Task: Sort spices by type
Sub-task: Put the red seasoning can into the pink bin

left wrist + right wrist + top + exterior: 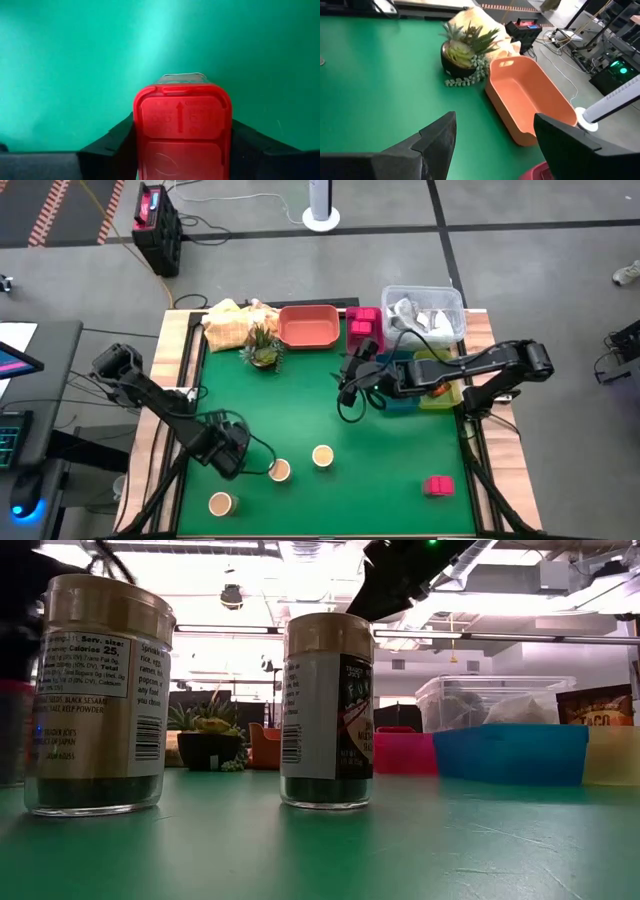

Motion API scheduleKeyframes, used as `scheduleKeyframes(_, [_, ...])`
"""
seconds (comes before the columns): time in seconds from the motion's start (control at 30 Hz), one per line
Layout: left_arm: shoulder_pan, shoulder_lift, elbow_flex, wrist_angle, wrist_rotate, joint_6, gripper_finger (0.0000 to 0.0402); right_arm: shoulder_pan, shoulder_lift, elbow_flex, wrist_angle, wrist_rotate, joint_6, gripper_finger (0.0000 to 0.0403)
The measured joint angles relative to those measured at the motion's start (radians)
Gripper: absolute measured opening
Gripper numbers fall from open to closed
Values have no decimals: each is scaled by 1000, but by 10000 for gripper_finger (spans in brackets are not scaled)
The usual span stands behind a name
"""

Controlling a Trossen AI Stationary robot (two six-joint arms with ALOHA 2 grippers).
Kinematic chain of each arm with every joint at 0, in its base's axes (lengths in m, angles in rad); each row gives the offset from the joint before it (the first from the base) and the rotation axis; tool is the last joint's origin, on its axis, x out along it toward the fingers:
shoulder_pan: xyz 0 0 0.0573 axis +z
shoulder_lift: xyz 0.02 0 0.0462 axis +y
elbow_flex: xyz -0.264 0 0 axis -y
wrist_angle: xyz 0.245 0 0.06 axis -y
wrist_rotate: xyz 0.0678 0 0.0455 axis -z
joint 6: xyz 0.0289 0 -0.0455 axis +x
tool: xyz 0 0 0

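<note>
My left gripper (232,450) is low over the table's near left part, shut on a red-lidded spice container (181,130); in the high view the gripper hides it. Three tan-lidded spice jars stand upright on their bases nearby (279,470) (322,456) (220,503); two of them show close in the low view (100,695) (328,710). One red-lidded spice container lies near the table's near right corner, and others sit in the pink tray (363,330). My right gripper (495,150) is open, hanging above the table's middle (350,385), touching nothing. My left gripper pinches the red-lidded container between its two fingers (112,145), one on each side of the red lid (181,100). The fingers come from above, pointing down. The lid faces up toward the wrist camera. Whether its base rests on the table I cannot tell.
Along the far edge stand an orange tray (308,327), a potted plant (263,350), a tan crumpled bag (228,325) and a clear plastic box (425,310). Blue (400,395) and yellow (440,395) trays sit under the right arm. Bare green mat lies in the middle (300,400).
</note>
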Motion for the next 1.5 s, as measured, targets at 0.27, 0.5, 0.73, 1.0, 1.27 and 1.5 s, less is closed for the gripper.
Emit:
scheduleKeyframes(0.27, [282,-1,0,95,-1,415,225,-69,-12,0,-70,-86,-33,297])
scheduleKeyframes(0.5, [596,1,18,296,64,805,226,-188,-84,-3,-108,-144,-91,297])
scheduleKeyframes(0.73, [795,1,24,496,164,1019,224,-204,-135,-4,-187,-166,-121,297])
scheduleKeyframes(1.0, [841,129,76,564,199,1125,247,-210,-128,-5,-222,-168,-91,297])
scheduleKeyframes(1.27, [802,199,222,505,228,1171,270,-199,-128,-5,-211,-186,-77,297])
scheduleKeyframes(1.5, [782,47,209,495,217,1160,286,-186,-130,-5,-231,-187,-39,297])
